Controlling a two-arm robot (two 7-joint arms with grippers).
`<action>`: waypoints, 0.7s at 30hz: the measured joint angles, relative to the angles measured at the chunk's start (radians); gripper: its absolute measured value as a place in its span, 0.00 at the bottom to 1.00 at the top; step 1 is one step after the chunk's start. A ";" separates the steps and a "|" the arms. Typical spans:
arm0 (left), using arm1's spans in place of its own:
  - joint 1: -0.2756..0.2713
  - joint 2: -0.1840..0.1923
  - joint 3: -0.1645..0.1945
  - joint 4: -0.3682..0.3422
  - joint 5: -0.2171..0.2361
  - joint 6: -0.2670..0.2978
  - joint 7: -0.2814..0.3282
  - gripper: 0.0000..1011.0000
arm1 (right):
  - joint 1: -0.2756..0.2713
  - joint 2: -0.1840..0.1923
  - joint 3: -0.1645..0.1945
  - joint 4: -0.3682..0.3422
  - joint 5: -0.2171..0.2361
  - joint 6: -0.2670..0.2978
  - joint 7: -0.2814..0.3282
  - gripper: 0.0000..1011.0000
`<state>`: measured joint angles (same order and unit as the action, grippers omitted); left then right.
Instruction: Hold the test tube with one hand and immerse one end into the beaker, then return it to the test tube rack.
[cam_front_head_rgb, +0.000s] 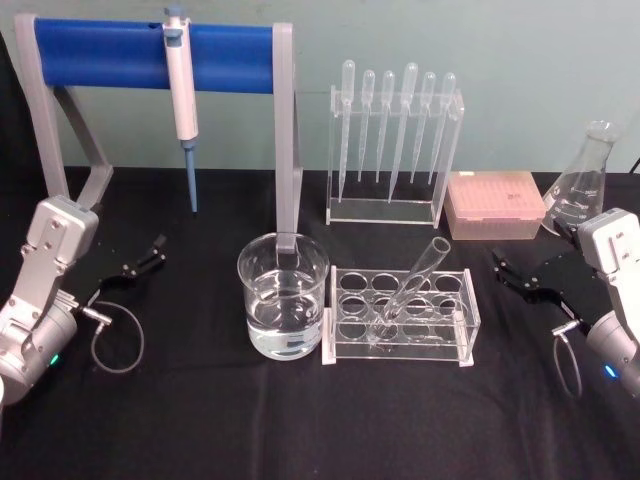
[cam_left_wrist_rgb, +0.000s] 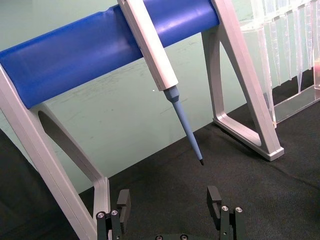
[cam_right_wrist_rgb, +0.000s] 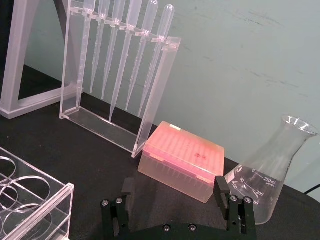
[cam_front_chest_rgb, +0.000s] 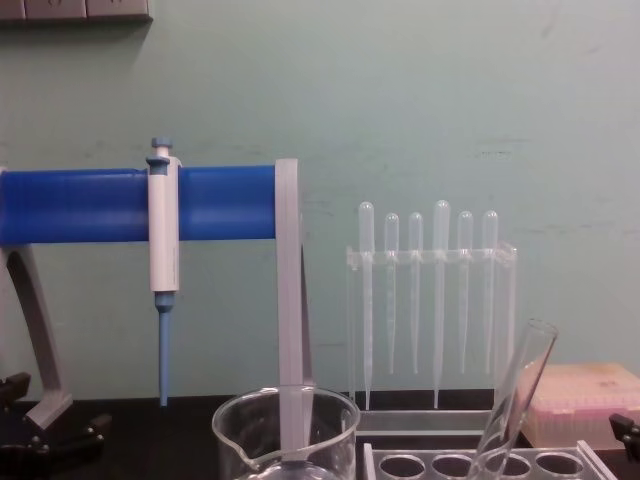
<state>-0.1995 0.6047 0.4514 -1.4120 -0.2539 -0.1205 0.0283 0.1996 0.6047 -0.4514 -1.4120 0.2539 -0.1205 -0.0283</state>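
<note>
The test tube (cam_front_head_rgb: 412, 283) is a clear glass cylinder leaning in a clear acrylic rack (cam_front_head_rgb: 466, 312) at the table's middle, mouth up and tilted to the right; its upper part also rises in the chest view (cam_front_chest_rgb: 518, 395). The beaker (cam_front_head_rgb: 283, 296), partly filled with clear liquid, stands just left of the rack (cam_front_chest_rgb: 286, 428). My left gripper (cam_front_head_rgb: 148, 256) rests open at the left of the table, well away from the beaker, with nothing between its fingers (cam_left_wrist_rgb: 170, 205). At the right my right gripper (cam_front_head_rgb: 504, 269) is open and empty too (cam_right_wrist_rgb: 174, 192), a short way right of the rack.
A white-and-blue micropipette (cam_front_head_rgb: 183, 95) hangs on a blue-barred stand (cam_front_head_rgb: 100, 45) at the back left. Behind the rack a clear holder carries several plastic pipettes (cam_front_head_rgb: 395, 130). A pink tip box (cam_front_head_rgb: 494, 205) and a conical flask (cam_front_head_rgb: 582, 185) sit at the back right.
</note>
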 joint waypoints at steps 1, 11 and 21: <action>0.000 0.000 0.000 0.000 0.000 0.000 0.000 0.99 | 0.000 0.000 0.000 0.000 0.000 0.000 0.000 0.99; 0.000 0.000 0.000 0.000 0.000 0.000 0.000 0.99 | 0.000 0.000 0.000 0.000 0.000 0.000 0.000 0.99; 0.000 0.000 0.000 0.000 0.000 0.000 0.000 0.99 | 0.000 0.000 0.000 0.000 0.000 0.000 0.000 0.99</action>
<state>-0.1995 0.6047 0.4514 -1.4120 -0.2539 -0.1205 0.0283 0.1996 0.6047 -0.4514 -1.4120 0.2539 -0.1205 -0.0283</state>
